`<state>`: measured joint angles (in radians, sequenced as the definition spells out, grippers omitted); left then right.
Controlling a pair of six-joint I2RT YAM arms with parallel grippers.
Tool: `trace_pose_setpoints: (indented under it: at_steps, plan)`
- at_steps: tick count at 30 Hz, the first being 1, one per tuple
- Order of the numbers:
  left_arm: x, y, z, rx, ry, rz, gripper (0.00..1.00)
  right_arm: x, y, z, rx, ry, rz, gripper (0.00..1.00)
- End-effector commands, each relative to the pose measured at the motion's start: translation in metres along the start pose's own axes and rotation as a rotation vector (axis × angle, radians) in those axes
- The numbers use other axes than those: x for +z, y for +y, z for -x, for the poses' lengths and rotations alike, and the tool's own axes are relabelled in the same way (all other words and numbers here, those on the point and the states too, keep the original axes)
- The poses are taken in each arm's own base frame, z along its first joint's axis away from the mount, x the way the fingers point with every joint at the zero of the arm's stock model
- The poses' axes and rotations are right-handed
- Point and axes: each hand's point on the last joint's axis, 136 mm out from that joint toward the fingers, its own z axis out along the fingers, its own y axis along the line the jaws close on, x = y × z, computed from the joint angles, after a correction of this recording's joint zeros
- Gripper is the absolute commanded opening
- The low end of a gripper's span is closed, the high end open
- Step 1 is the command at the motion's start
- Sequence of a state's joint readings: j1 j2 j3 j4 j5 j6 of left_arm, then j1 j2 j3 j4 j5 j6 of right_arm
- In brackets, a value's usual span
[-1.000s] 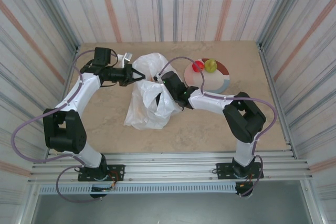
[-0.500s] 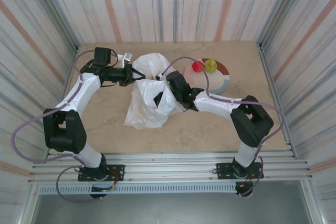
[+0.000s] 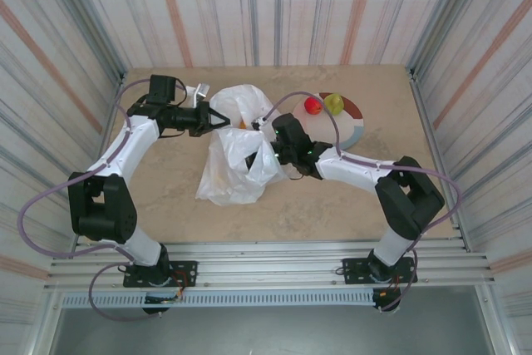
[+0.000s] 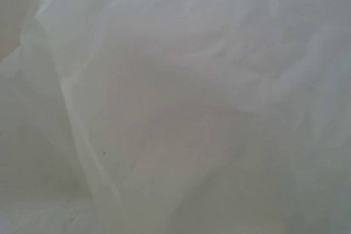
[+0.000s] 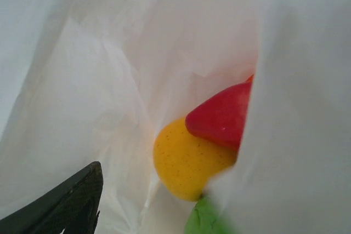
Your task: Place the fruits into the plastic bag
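The surface [image 3: 332,197] is showing a matt, beige, stone-like pattern. The bag [image 3: 233,168], thin white translucent film full of creases, is slumping in a heap left of the surface's centre, with its mouth rising toward the far edge. The round pale plate [image 3: 353,132], rimmed in red and blue, is lying near the far edge, toward the far right corner. A glossy red fruit [image 3: 312,106] and a yellow-green fruit [image 3: 334,103] are sitting just beside each other on the part of the plate nearest the far edge.

Inside the bag, the right wrist view is showing a smooth yellow fruit [image 5: 184,163] pressing against a pointed red fruit [image 5: 222,116], with a green fruit [image 5: 205,218] just below them, all half hidden by folds of film.

The left arm is reaching along the left edge and bending inward, its end effector [image 3: 218,119] pinching together on the bag's raised rim. The right arm is stretching low across the surface from the near right corner, its end effector [image 3: 268,140] poking into the bag's mouth. One dark finger [image 5: 66,204] is showing against the film; these jaws are apart.
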<state>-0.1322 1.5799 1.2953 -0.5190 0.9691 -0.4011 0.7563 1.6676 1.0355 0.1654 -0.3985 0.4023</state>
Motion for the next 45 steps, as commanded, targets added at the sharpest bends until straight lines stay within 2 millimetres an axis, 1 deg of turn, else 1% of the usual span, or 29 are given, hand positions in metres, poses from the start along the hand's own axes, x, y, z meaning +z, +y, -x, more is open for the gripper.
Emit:
trace_pose_setpoints:
  at_steps: [1, 2, 5, 6, 9, 14, 20, 26, 28, 33, 41, 45]
  plan:
    - [-0.009, -0.013, -0.001, 0.027, -0.016, -0.025, 0.0, -0.009, 0.009, 0.009, -0.038, -0.025, 0.035, 0.7]
    - [-0.009, -0.013, -0.001, 0.026, -0.015, -0.025, 0.0, -0.011, 0.0, 0.011, -0.032, -0.036, -0.023, 0.69]
    - [-0.009, -0.013, -0.001, 0.025, -0.016, -0.026, 0.0, -0.023, -0.034, 0.016, -0.023, -0.046, -0.288, 0.72]
    - [-0.009, -0.012, -0.001, 0.024, -0.015, -0.025, 0.0, -0.027, -0.04, 0.017, -0.032, -0.043, -0.343, 0.73]
    - [-0.009, -0.011, -0.001, 0.024, -0.016, -0.023, 0.0, -0.041, -0.046, 0.025, -0.071, -0.083, -0.461, 0.75]
    - [-0.009, -0.01, -0.001, 0.021, -0.017, -0.023, 0.0, -0.063, -0.042, 0.038, -0.12, -0.158, -0.55, 0.75]
    - [-0.01, -0.011, 0.0, 0.021, -0.018, -0.024, 0.0, -0.086, -0.037, 0.045, -0.152, -0.204, -0.572, 0.74]
    - [-0.011, -0.011, 0.001, 0.02, -0.02, -0.024, 0.0, -0.116, -0.04, 0.049, -0.16, -0.231, -0.603, 0.74]
    - [-0.01, -0.011, 0.0, 0.02, -0.019, -0.024, 0.0, -0.126, -0.036, 0.051, -0.164, -0.252, -0.579, 0.75]
    - [-0.011, -0.011, 0.001, 0.02, -0.021, -0.024, 0.0, -0.146, -0.021, 0.054, -0.184, -0.305, -0.458, 0.76]
    - [-0.011, -0.01, 0.001, 0.021, -0.023, -0.022, 0.0, -0.198, -0.029, 0.067, -0.162, -0.41, -0.489, 0.76]
    - [-0.011, -0.01, 0.001, 0.02, -0.023, -0.021, 0.0, -0.21, -0.038, 0.07, -0.129, -0.44, -0.515, 0.77]
